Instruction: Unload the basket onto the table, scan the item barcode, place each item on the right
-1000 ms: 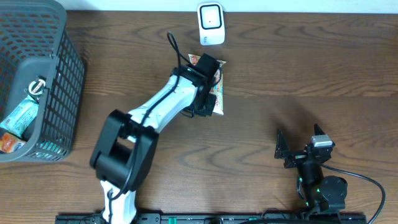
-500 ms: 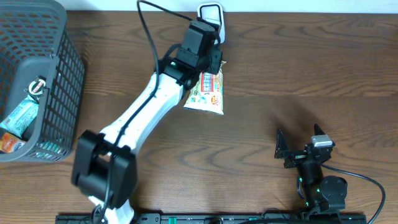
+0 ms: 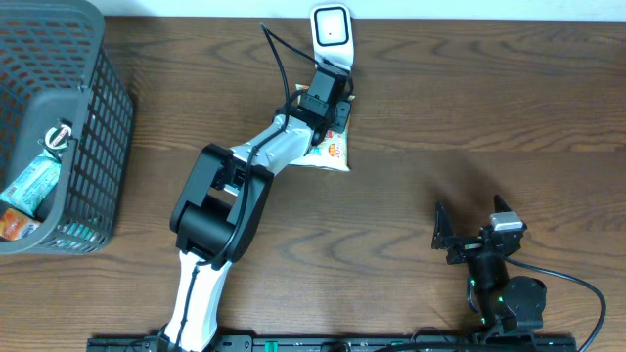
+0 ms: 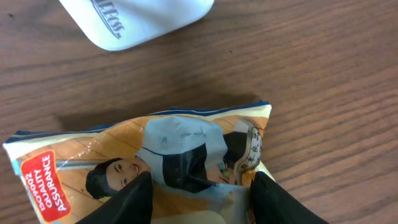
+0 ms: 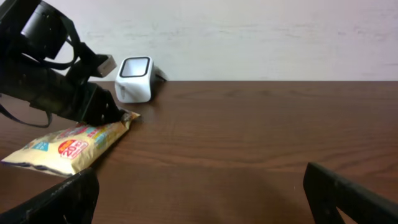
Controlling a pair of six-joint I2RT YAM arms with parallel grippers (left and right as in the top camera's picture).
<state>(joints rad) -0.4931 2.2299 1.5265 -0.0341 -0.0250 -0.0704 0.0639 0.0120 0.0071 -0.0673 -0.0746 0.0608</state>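
Note:
The item, a colourful snack packet (image 3: 333, 151), lies flat on the wooden table just in front of the white barcode scanner (image 3: 332, 37). My left gripper (image 3: 326, 102) is at the packet's far end, next to the scanner. In the left wrist view its dark fingers (image 4: 134, 202) stand apart, straddling the packet (image 4: 155, 149), with the scanner (image 4: 143, 18) above. No barcode shows on the packet's printed face. My right gripper (image 3: 472, 227) rests at the near right, wide open over bare table (image 5: 199, 199). From there I see the packet (image 5: 68, 146) and the scanner (image 5: 135, 79).
A dark mesh basket (image 3: 108, 147) stands at the left edge with other packets (image 3: 34, 181) inside. The left arm stretches diagonally from the front edge to the scanner. A cable runs behind the left wrist.
Half a second ago the left gripper was raised above the packet near the scanner. Now the packet still lies on the table and the jaws have spread. The right arm has not moved.

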